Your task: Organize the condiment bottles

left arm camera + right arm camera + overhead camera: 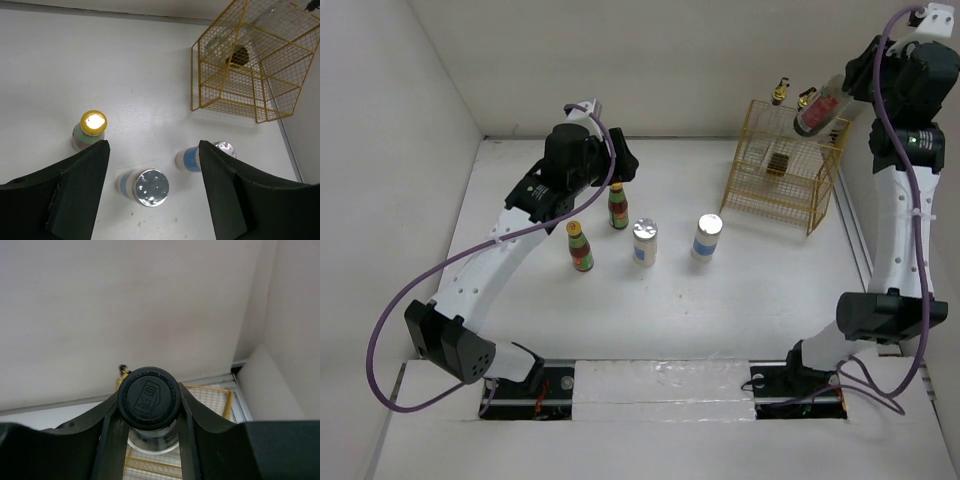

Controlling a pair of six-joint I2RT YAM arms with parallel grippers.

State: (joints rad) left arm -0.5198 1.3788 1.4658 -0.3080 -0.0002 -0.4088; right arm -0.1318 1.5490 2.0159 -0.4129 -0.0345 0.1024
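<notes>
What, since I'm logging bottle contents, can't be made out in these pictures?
- Right wrist view: the black-capped bottle, its body hidden behind its cap and the right gripper.
- Left wrist view: one shaker, partly behind a finger of the left gripper.
- Top view: the dark item in the yellow rack, too small to identify.

Four small bottles stand on the desk (720, 300) in a bent row. From left to right there is a sauce bottle (581, 246), a second sauce bottle (617, 205) a bit further back, a shaker (645, 242) and another shaker (706, 236). The rack (785, 180) stands at the back right, well apart from them. The left gripper (154, 150) hangs above the row. The right gripper (150, 397) holds a tall bottle (817, 112) tilted over the rack's top. Two tall clear bottles (779, 92) show in the rack.
</notes>
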